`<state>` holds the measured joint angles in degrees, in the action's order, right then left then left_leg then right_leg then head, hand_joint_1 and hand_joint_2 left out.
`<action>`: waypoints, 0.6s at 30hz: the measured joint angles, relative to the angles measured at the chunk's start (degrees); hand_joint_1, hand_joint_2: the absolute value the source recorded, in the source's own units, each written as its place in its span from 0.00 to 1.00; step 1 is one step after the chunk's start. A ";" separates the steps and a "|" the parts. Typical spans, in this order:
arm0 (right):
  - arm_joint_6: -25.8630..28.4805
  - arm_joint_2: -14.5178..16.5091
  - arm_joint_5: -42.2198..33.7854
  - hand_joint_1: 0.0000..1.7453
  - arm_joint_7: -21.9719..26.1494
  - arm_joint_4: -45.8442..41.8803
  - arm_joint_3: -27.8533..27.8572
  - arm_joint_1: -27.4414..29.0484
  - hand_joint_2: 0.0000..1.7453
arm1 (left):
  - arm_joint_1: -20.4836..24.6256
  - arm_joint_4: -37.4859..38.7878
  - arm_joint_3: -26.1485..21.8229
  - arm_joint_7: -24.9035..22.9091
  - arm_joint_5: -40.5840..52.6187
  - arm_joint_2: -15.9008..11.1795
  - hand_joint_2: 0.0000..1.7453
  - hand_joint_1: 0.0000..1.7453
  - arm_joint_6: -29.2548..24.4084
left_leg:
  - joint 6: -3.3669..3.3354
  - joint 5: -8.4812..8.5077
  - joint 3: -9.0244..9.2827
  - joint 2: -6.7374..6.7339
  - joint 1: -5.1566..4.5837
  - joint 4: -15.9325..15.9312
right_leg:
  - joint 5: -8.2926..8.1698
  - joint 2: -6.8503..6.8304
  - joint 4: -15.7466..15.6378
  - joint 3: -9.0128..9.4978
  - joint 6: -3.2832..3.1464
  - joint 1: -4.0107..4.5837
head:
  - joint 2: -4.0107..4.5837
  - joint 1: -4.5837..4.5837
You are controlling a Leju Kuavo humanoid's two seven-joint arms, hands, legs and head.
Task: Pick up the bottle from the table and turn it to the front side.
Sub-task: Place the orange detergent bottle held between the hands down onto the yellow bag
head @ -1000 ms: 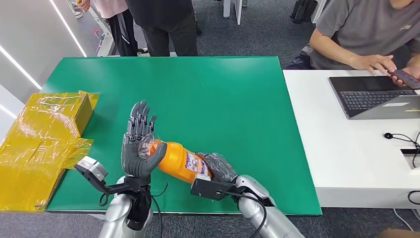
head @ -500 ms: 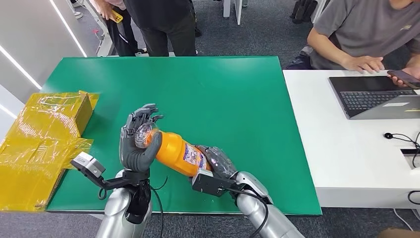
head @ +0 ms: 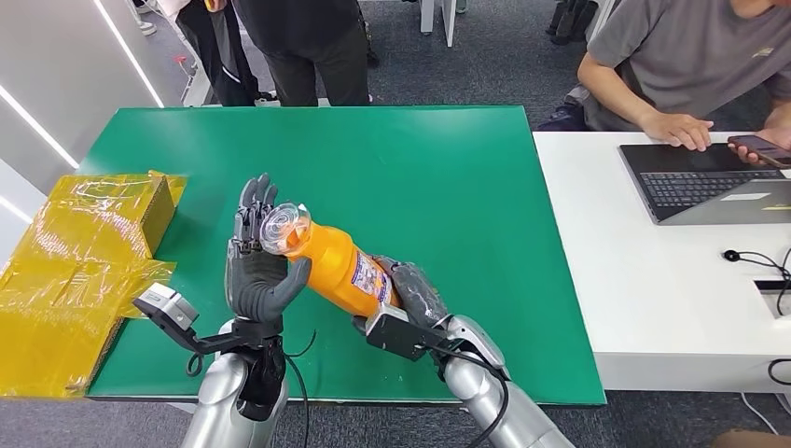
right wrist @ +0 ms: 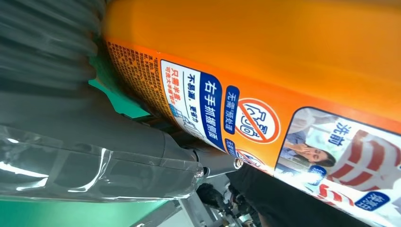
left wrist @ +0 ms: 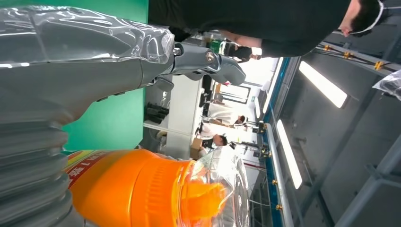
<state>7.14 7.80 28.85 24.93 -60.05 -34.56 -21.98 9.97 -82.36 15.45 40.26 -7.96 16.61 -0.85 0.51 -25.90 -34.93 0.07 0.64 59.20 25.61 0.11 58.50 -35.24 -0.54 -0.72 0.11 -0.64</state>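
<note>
Bottle (head: 334,266): orange, tilted above green table (head: 448,187), cap end raised | Right hand (head: 410,299): grasps bottle base | Left hand (head: 256,266): fingers extended upright, palm and thumb against bottle neck

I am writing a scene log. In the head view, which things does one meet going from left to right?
yellow wrapped box → left hand → orange bottle → right hand → white table → laptop
</note>
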 joint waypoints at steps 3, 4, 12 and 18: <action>0.04 0.00 0.02 1.00 -0.41 0.17 0.00 0.03 1.00 | 0.00 0.00 0.00 0.00 0.07 0.00 1.00 0.75 -0.07 | 0.00 0.00 0.00 0.00 0.00 0.00 | 0.00 0.00 0.00 0.00 0.00 0.00 | 0.00 0.01; 0.09 0.00 0.04 1.00 -0.58 0.29 0.01 0.04 1.00 | 0.00 0.00 0.00 0.00 0.33 0.00 1.00 1.00 -0.13 | 0.00 0.00 0.00 0.00 0.00 0.00 | 0.00 0.00 0.00 0.00 0.00 0.00 | 0.00 0.01; 0.16 0.00 0.02 1.00 -1.59 1.16 0.14 0.22 1.00 | 0.00 0.00 0.00 0.00 2.39 0.00 1.00 1.00 -0.74 | 0.00 0.00 0.00 0.00 0.00 0.00 | 0.00 0.00 0.00 -0.01 0.00 0.00 | 0.00 0.01; 0.03 0.00 -0.04 1.00 -1.49 1.29 0.39 0.52 1.00 | 0.00 0.00 0.00 0.01 2.81 0.00 1.00 1.00 -0.72 | 0.00 0.00 0.00 0.00 0.00 0.00 | 0.00 0.00 0.00 -0.01 0.00 0.00 | 0.00 0.00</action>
<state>7.17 7.80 28.81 23.44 -58.75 -34.16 -21.46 9.97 -82.36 15.45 40.27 -5.15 16.61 -1.57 0.51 -25.90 -34.93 0.06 0.64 59.20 25.61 0.11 58.50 -35.24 -0.55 -0.71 0.11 -0.64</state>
